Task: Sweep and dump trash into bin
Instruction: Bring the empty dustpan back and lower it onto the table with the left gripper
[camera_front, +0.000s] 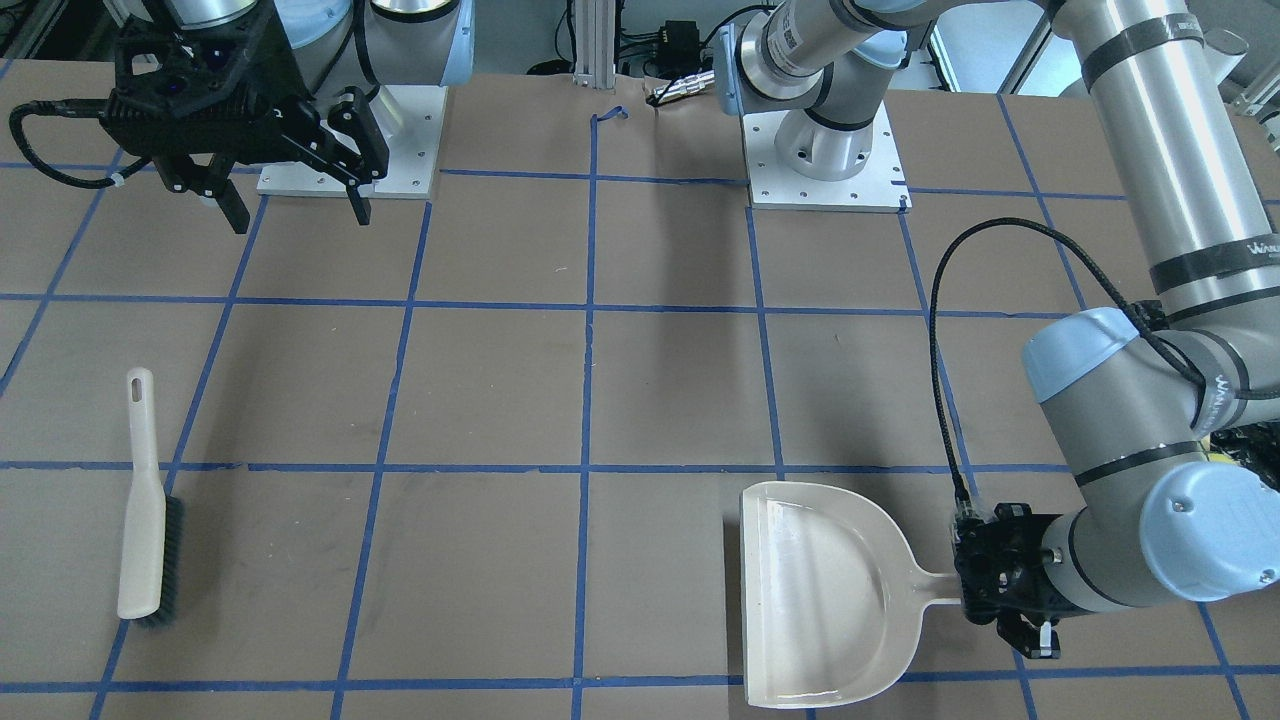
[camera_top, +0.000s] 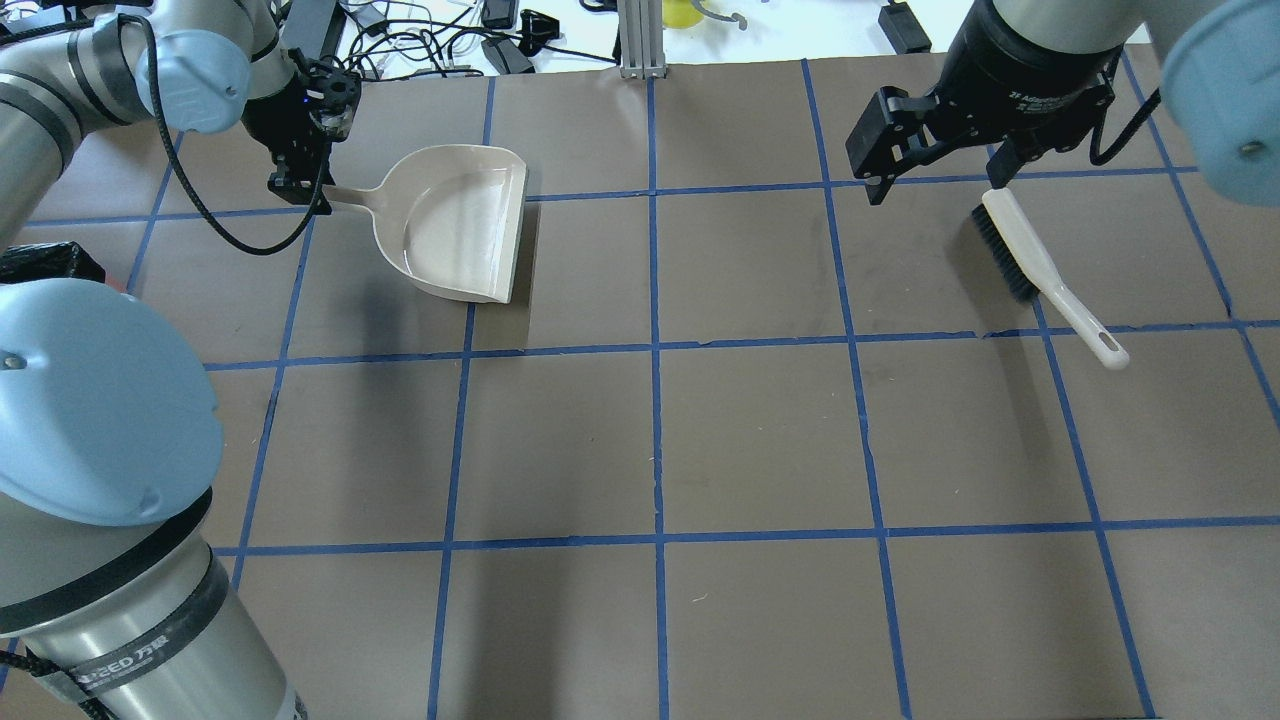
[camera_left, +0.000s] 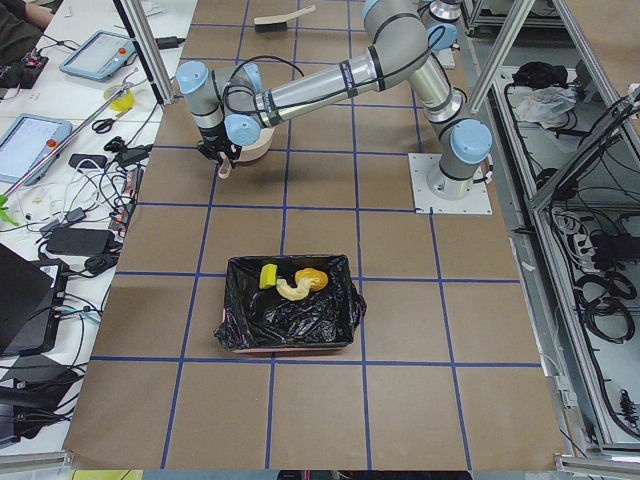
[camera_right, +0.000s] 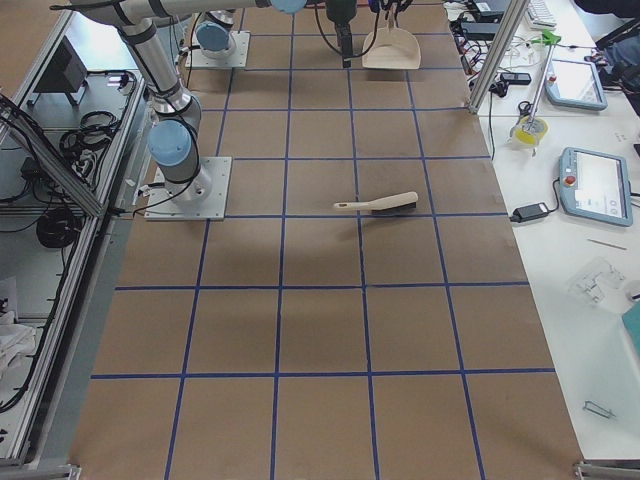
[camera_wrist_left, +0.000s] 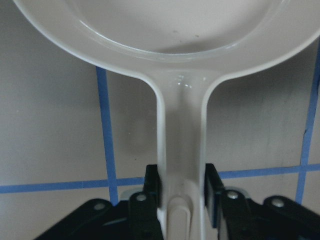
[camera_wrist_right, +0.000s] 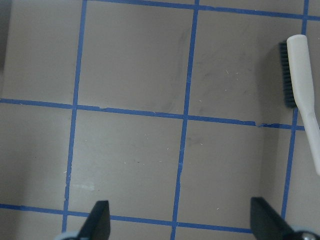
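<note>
The trash lies inside the bin (camera_left: 290, 322), a pink box lined with a black bag: a yellow sponge wedge (camera_left: 268, 275), a tan croissant (camera_left: 292, 290) and a yellow-brown potato lump (camera_left: 313, 279). My left gripper (camera_front: 1000, 590) is shut on the handle of the empty beige dustpan (camera_front: 830, 590), which is held level above the table's far side; they also show in the overhead view, gripper (camera_top: 300, 187) and dustpan (camera_top: 460, 220), and the wrist view shows the fingers (camera_wrist_left: 151, 187) clamping the handle. My right gripper (camera_top: 935, 187) is open and empty, raised beside the brush (camera_top: 1040, 265).
The beige hand brush (camera_front: 148, 500) lies flat on the table, bristles sideways; it also shows in the right wrist view (camera_wrist_right: 300, 75). The brown table carries a blue tape grid. Arm bases (camera_front: 825, 160) stand at the robot's edge. Cables and tablets lie beyond the far edge (camera_left: 90, 160).
</note>
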